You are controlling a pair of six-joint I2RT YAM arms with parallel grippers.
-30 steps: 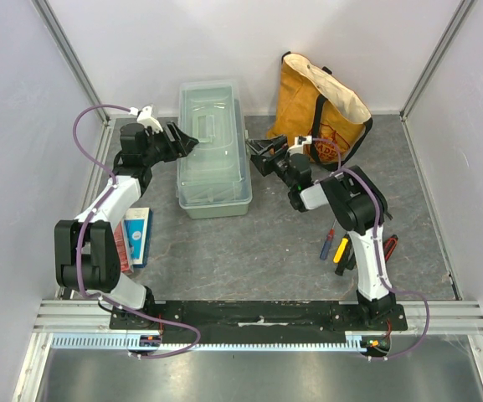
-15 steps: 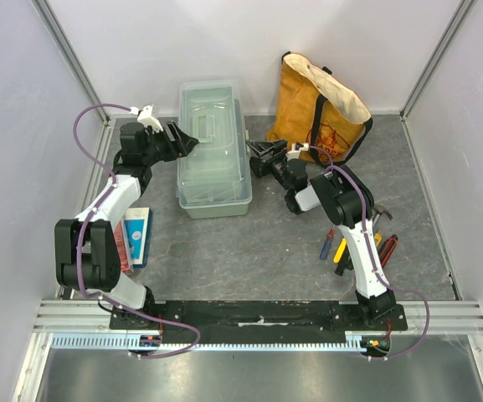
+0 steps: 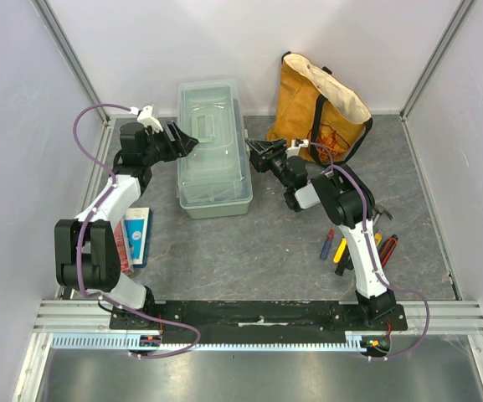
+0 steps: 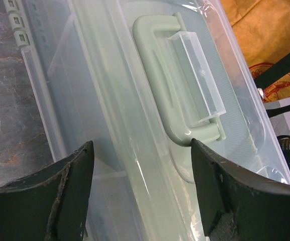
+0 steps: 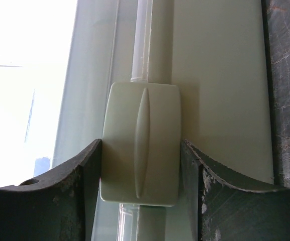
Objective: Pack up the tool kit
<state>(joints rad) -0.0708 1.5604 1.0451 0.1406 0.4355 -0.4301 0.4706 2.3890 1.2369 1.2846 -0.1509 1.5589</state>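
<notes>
Tool kit [image 3: 214, 159]: translucent lid, sage base; left end effector [image 4: 140, 146] gripping the kit's edge, right end effector [image 5: 140, 145] pinching rounded latch [image 5: 140, 165].

Toolbox lid [image 4: 109, 100]: clear glossy plastic. Latch [image 5: 139, 143], handle [image 4: 160, 85]: smooth matt sage plastic. Counter [image 3: 249, 251]: grey marbled, matt. Tote bag [image 3: 308, 100], 1 o'clock: mustard cloth.

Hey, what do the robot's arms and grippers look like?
The left arm and right arm have black joints, white link shells and a looping purple cable each. The left gripper and right gripper are black, with dark, curved, scuffed fingers.
</notes>
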